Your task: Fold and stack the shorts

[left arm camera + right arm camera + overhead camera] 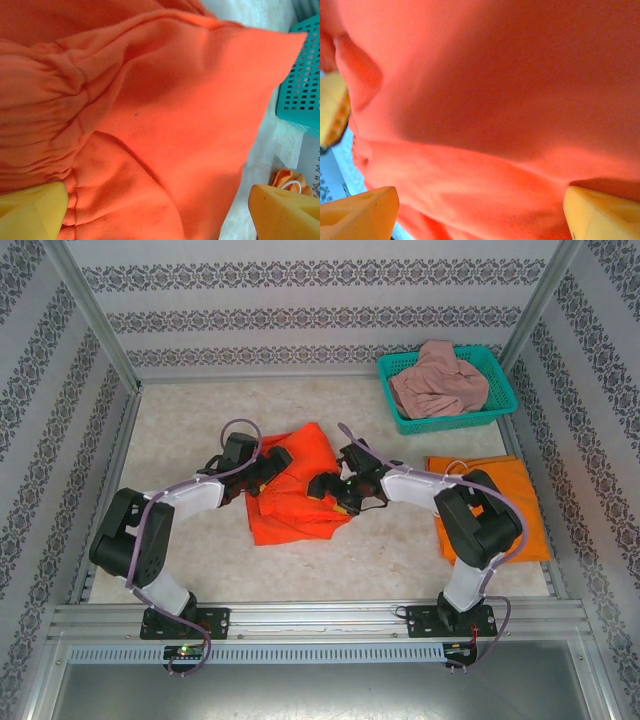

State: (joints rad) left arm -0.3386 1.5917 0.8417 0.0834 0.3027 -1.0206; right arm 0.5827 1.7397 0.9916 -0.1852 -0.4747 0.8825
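Presently, teal basket [455, 423]: dusty pink shorts [437, 380] crumpled inside. Left of basket: red-orange shorts [300, 495], seemingly half-folded, under left end effector [159, 212] and right end effector [480, 210], both spread wide, empty.

Plain red-orange soft cloth shorts [300, 502], no pattern on them. The other flat cloth shorts [530, 485] are a brighter, yellower orange. Dusty pink crumpled cloth shorts [440, 380] show against the teal plastic mesh basket [455, 422]. Cream, faintly marbled tabletop [180, 440]; white wall panels [300, 300] banded with dark grey floral stripes.
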